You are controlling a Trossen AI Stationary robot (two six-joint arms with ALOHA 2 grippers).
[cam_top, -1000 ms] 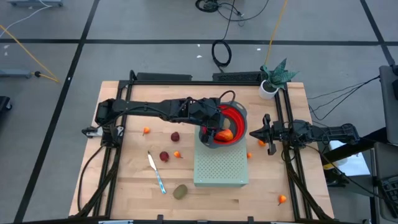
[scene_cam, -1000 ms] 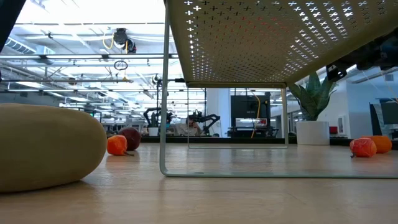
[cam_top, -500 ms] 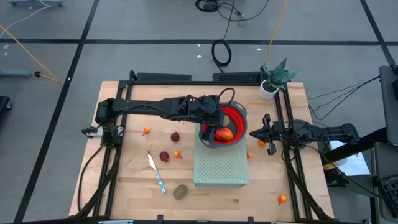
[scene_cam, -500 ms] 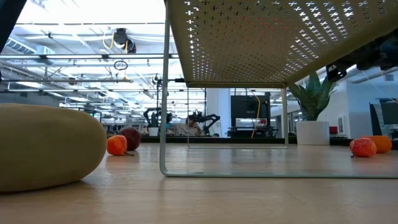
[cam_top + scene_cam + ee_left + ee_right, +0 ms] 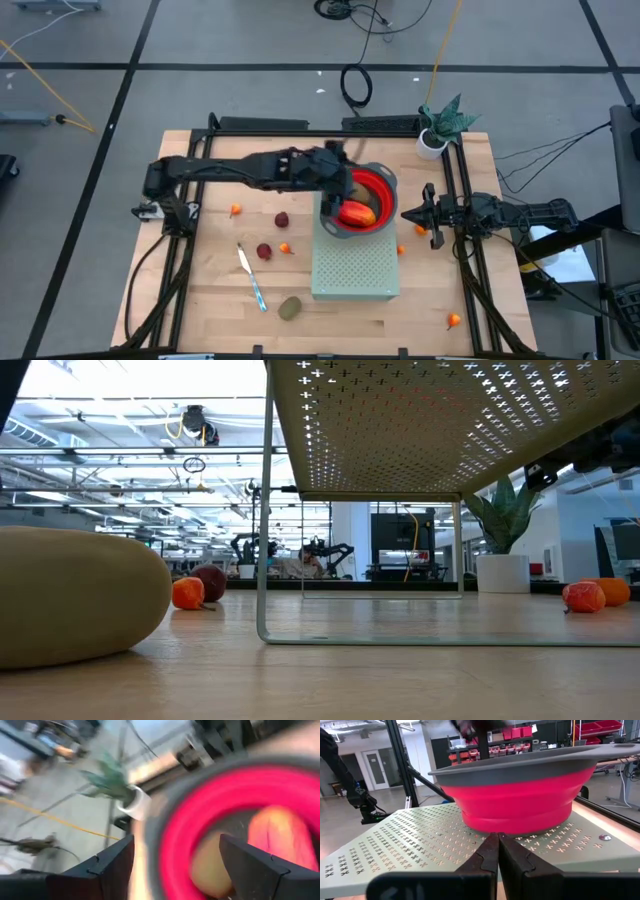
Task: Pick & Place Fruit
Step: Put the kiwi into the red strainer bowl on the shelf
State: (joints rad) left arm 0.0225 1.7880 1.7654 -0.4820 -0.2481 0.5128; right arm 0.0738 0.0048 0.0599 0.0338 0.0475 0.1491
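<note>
My left gripper (image 5: pixel 175 865), jaws now wide and lifted clear, has released the elongated red-orange fruit (image 5: pixel 356 212) into the red bowl (image 5: pixel 384 187) below; 1 placement done.

Overhead looks down; both wrist cameras closely share the red bowl (image 5: pixel 520 795)

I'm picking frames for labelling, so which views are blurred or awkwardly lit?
Left wrist view: heavy motion smear over the red bowl and the red-orange fruit. High view: the left gripper is slightly smeared, the rest crisp. Low view: a brown-green oval looms soft up close against a bright room. Right wrist view: sharp.
</note>
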